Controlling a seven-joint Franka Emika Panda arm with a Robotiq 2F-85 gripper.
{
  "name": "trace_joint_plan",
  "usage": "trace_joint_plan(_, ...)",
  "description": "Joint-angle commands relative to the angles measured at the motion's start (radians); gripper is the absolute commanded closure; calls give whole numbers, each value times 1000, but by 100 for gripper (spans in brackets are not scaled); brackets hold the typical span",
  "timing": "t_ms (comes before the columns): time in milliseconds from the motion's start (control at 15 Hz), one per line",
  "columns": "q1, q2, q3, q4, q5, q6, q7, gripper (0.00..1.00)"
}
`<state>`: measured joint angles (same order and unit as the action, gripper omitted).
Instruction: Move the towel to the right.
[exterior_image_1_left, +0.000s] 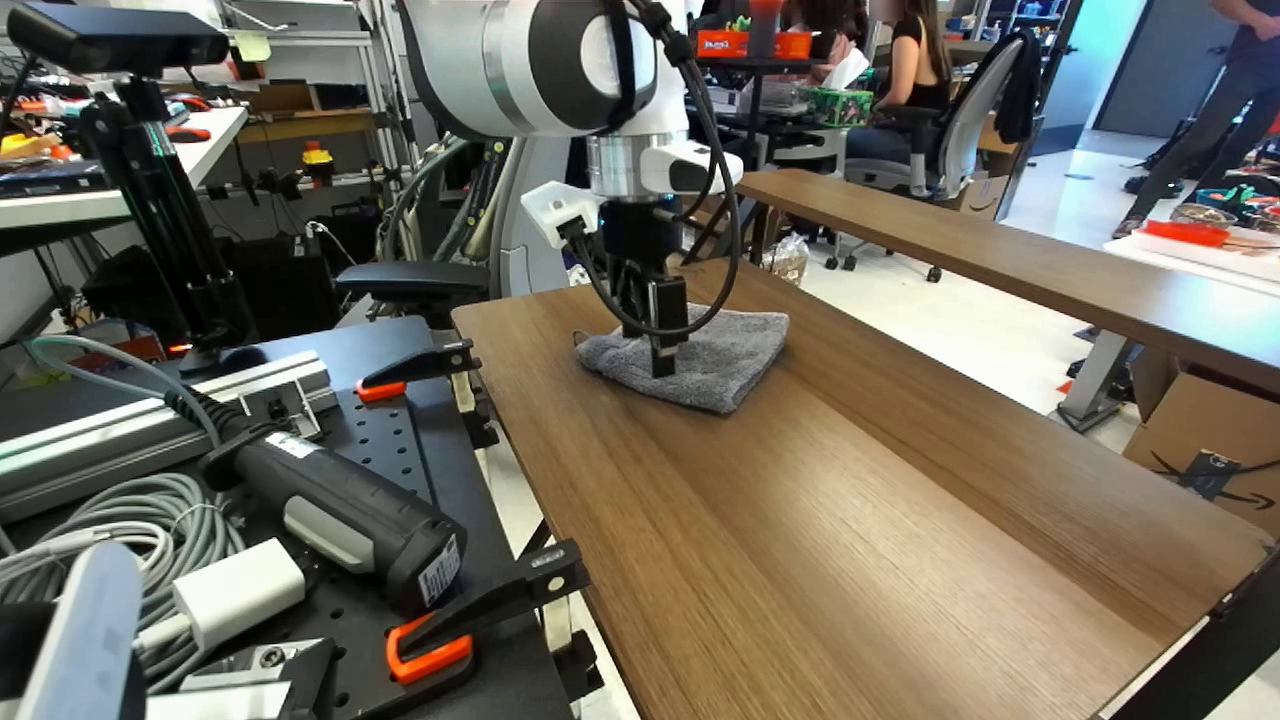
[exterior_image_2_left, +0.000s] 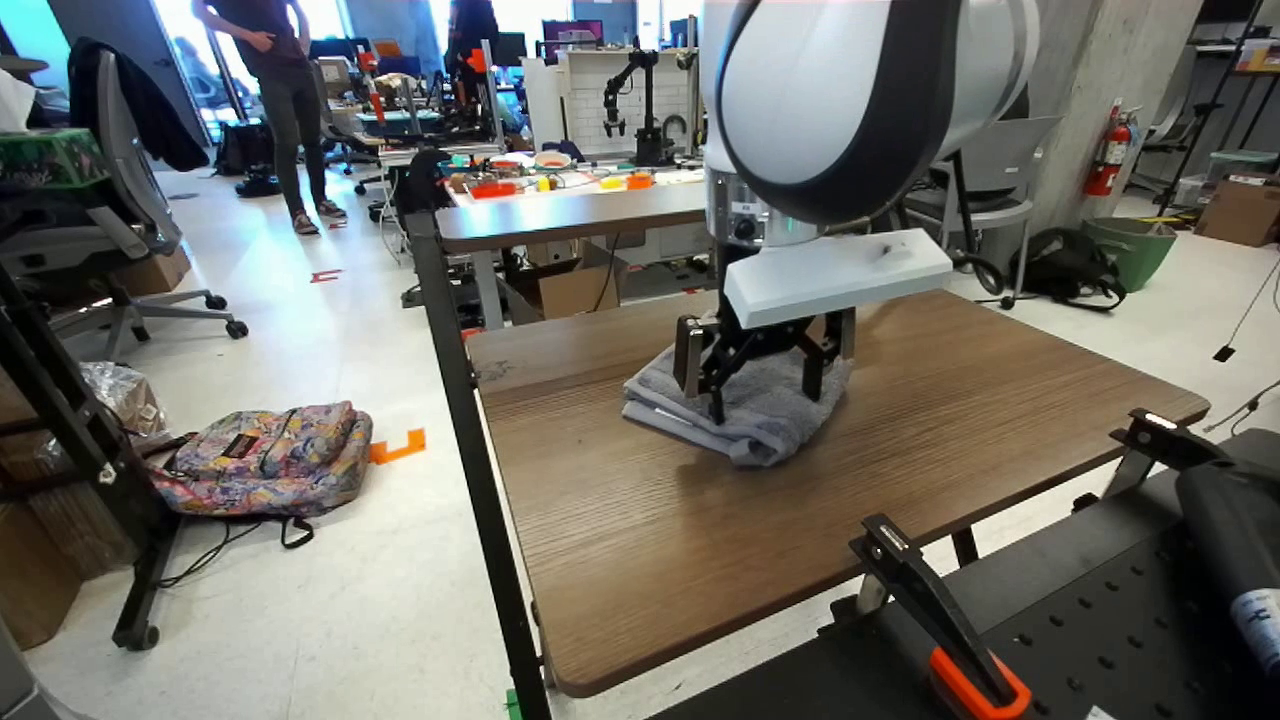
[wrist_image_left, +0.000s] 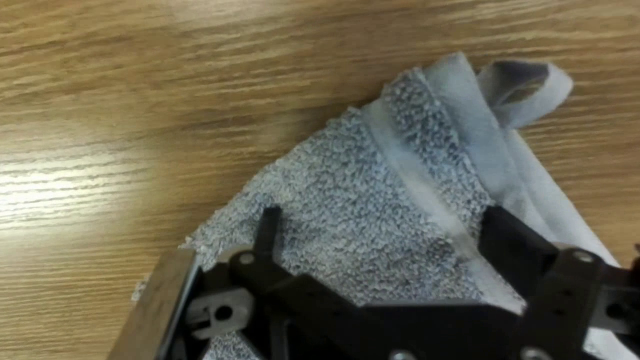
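Your gripper (exterior_image_2_left: 764, 402) points down with its fingers (wrist_image_left: 268, 230) spread apart. The folded towel (exterior_image_2_left: 752, 441) lies directly beneath, extending past both fingertips; whether they touch it, you can't quite judge. Its fabric loop (wrist_image_left: 540, 105) shows on the right in the wrist view. In an exterior view, it sits toward the far end of the wooden table (exterior_image_1_left: 800, 520), right of the black pegboard (exterior_image_1_left: 390, 450).
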<state>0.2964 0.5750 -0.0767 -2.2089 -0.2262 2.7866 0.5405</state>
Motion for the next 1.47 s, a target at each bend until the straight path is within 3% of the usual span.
trace_joint_plan(0, 9, 35, -34, 39, 48, -3, -31, 0)
trace_joint_plan(533, -56, 35, -97, 25, 90, -6, -102, 0)
trace_joint_plan(1400, -277, 42, -146, 72, 153, -48, -227, 0)
